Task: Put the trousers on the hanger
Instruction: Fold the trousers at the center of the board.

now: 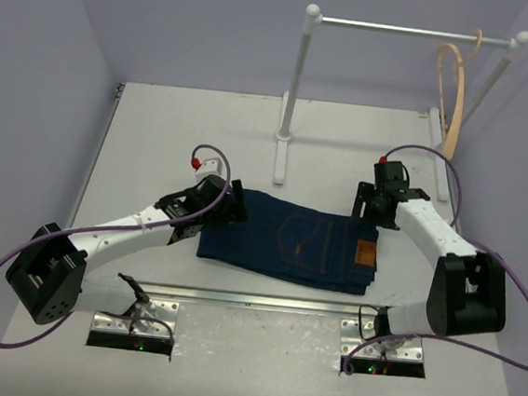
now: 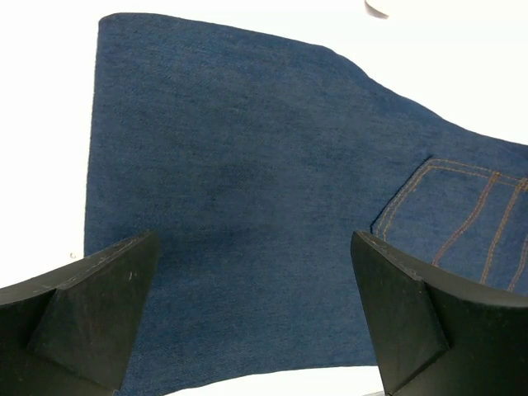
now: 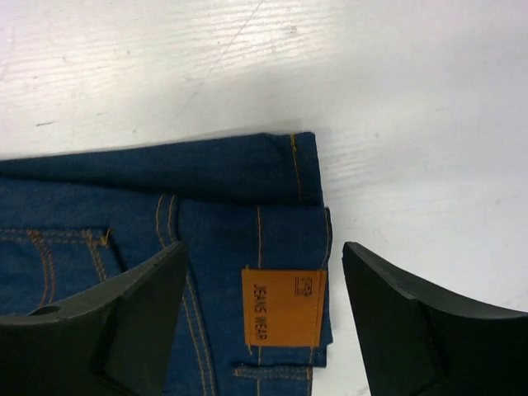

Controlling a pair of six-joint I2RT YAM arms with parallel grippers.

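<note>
We face a white desk (image 1: 159, 122) between lilac walls. Left gripper (image 2: 260, 318) hovers wide open, empty, over the folded trousers (image 1: 288, 242) lying mid-desk towards the near edge. Right gripper (image 3: 260, 322) gapes empty above their waistband patch (image 3: 283, 307). The hanger (image 1: 456, 95) hangs on the rail (image 1: 402, 29) at the far right corner.

The left arm (image 1: 120, 231) stretches low and long from its base, and the left hand (image 1: 232, 204) points rightward. The right arm (image 1: 434, 231) folds at a raised elbow, so the right hand (image 1: 361, 204) points leftward, facing the other. Both hands (plainest in the wrist views) hang tilted downward, fingers spread wide apart, gripping nothing.
</note>
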